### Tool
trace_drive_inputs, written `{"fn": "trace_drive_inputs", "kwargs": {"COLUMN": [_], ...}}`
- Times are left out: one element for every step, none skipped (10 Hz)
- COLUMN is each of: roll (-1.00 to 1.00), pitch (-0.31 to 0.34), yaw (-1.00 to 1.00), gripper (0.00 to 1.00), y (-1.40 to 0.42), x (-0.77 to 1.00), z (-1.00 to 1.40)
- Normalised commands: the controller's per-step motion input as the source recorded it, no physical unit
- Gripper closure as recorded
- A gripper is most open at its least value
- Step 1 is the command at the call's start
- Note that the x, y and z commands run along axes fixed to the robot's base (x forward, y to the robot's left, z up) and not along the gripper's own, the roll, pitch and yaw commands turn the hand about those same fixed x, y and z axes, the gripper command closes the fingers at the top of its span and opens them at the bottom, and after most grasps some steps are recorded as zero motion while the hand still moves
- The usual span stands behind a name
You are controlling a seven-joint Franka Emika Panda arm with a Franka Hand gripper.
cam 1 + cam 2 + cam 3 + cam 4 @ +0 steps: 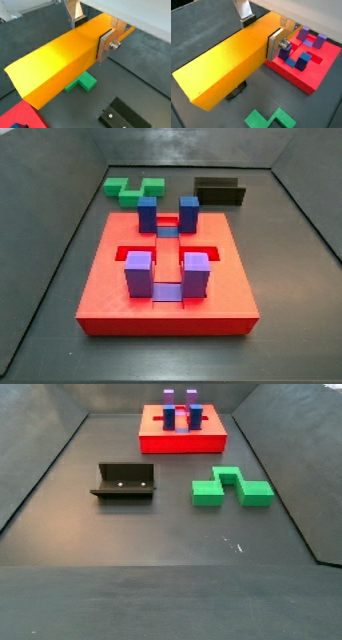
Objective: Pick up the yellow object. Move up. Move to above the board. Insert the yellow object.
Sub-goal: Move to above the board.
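The dark grey surface is walled in on its sides, and on it are lying the board, a green block and the black fixture. Neither side view is showing the arm or the bar, so both appear to be riding above those frames.

In both wrist views the pincer is clamping the yellow bar across its width, a silver finger pressing flat on one long face near one end while the rest of the bar is jutting out well past the plates. The bar is hanging clear of the surface: in a wrist view the green block is showing beneath it, and a corner of the board is peeking in at the frame's edge.

Judging by this, the lift is done and the carry towards the board is in hand. The bar is not yet over the board, whose blue posts and purple posts are sitting off to one side. The next move is calling for travelling across until the bar is hanging above a red recess, lining its long axis up with that slot before lowering.
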Motion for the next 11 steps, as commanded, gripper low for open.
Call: {"fn": "trace_drive_inputs", "kwargs": {"roll": [-0.06, -0.05, -0.02, 0.05, 0.01, 0.00, 0.00, 0.01, 0.00, 0.01, 0.01], "pitch": [0.055, 0.290, 0.286, 0.220, 0.185, 0.142, 0.130, 0.139, 0.149, 0.140, 0.124], "yaw": [-0.01, -0.09, -0.08, -0.03, -0.03, -0.01, 0.01, 0.00, 0.01, 0.01, 0.01], "gripper": [1.00, 1.00, 1.00, 1.00, 1.00, 1.00, 1.00, 1.00, 1.00, 1.00, 1.00], "y": [0.00, -1.40, -1.40, -1.40, -1.40, -1.40, -1.40, -0.99, -0.59, -0.34, -0.23], "x": [0.04, -0.05, -0.06, -0.05, -0.04, -0.02, 0.01, 0.04, 0.07, 0.07, 0.05], "z": [0.20, 0.26, 0.25, 0.26, 0.26, 0.26, 0.27, 0.20, 0.12, 0.08, 0.06]}}
